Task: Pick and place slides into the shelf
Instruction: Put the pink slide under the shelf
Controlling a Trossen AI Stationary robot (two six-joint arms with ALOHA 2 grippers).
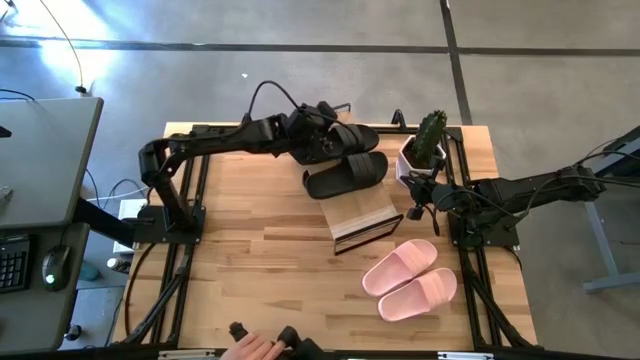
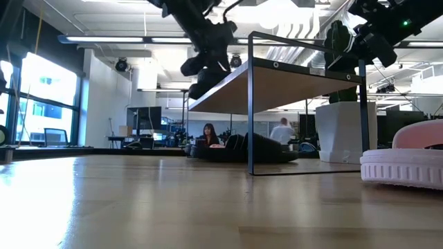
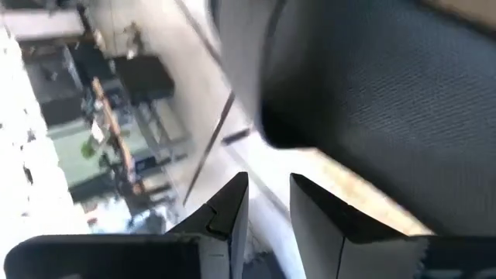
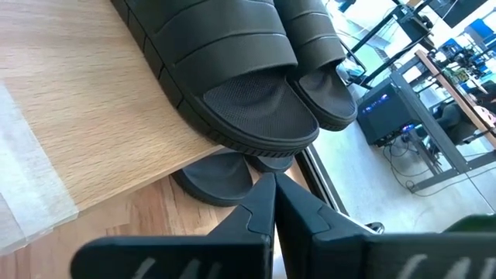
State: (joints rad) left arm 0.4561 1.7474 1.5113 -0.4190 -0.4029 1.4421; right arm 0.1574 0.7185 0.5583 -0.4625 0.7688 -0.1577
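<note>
The shelf [image 1: 365, 222] stands mid-table, its slanted wooden board [image 2: 284, 79] in a black frame. One black pair of slides [image 4: 240, 77] lies on a wooden board [image 4: 70, 116] of the shelf. Another black pair [image 4: 217, 177] lies lower, under the board. In the high view the black slides [image 1: 348, 172] sit at the shelf's far side. My left gripper [image 1: 318, 140] hovers there, raised [image 2: 204, 69], its fingers narrowly open [image 3: 270, 201] with nothing between them; a black slide [image 3: 387, 85] fills the view just beyond. The pink pair [image 1: 410, 280] rests on its soles on the table. My right gripper [image 4: 274, 194] is shut beside the shelf's right side [image 1: 418, 198].
A white pot with a cactus [image 1: 425, 150] stands at the far right, close to my right arm. A person's hand [image 1: 250, 348] shows at the near edge. Bare table lies to the left of the shelf [image 1: 260, 240].
</note>
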